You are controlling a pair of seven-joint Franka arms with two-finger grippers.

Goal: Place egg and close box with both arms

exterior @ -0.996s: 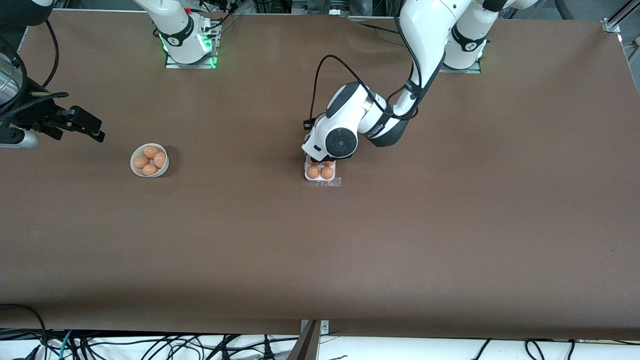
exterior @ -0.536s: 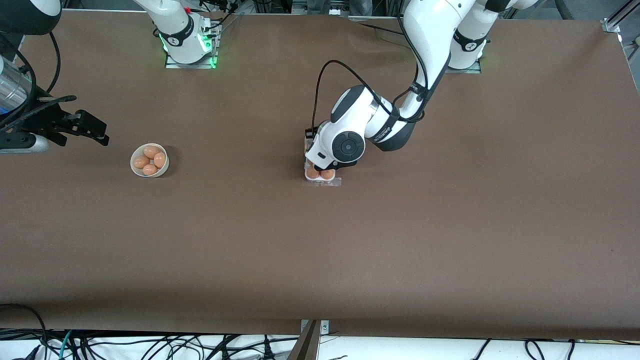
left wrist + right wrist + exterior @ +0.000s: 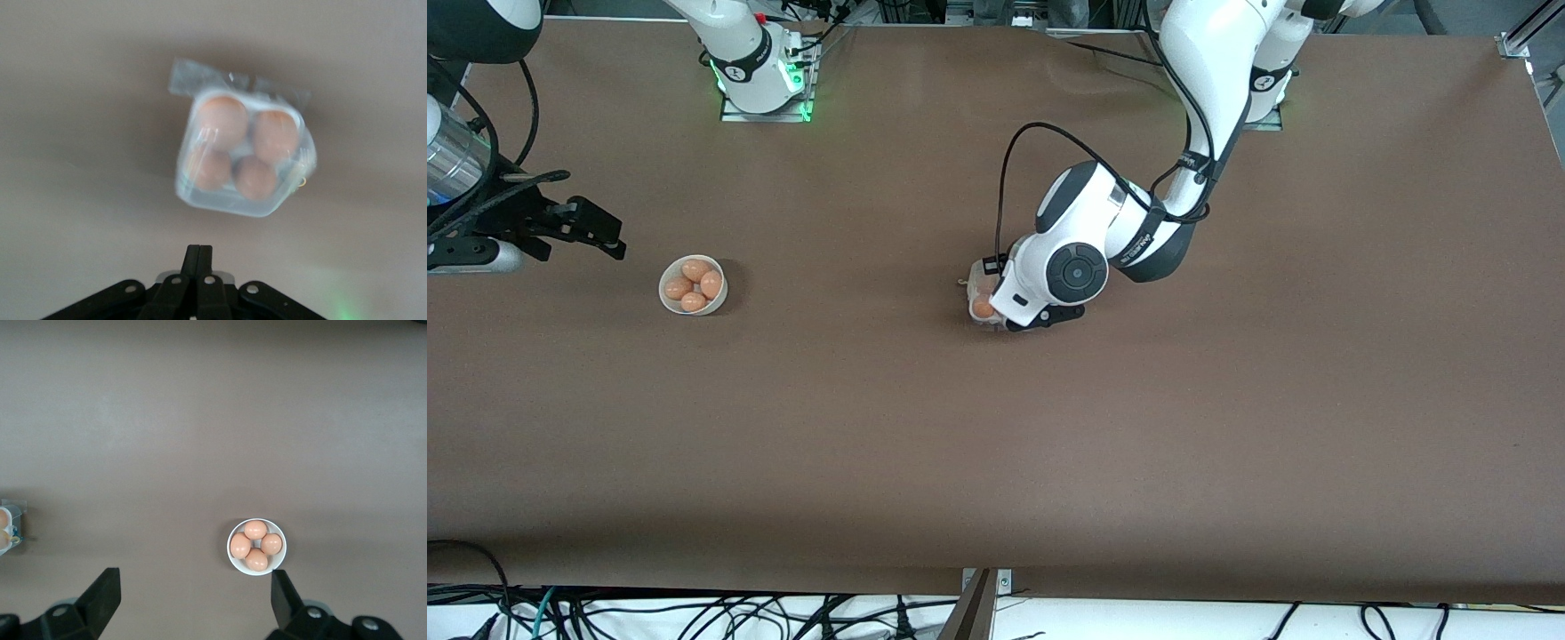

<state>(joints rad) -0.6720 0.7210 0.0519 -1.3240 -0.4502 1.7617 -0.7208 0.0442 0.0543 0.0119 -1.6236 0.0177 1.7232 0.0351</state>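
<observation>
Left gripper [image 3: 198,257], fingers pressed together and empty, is poised over the box [image 3: 243,157]; right gripper [image 3: 193,590], spread wide and empty, waits at nine o'clock of the table [image 3: 1227,400].

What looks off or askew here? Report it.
Nothing is spilled or broken. The box holds four eggs with its clear lid over them, and it sits square to the table edges. The shut left end effector is beside it. The bowl of eggs stands upright, and the right end effector waits open above it.
</observation>
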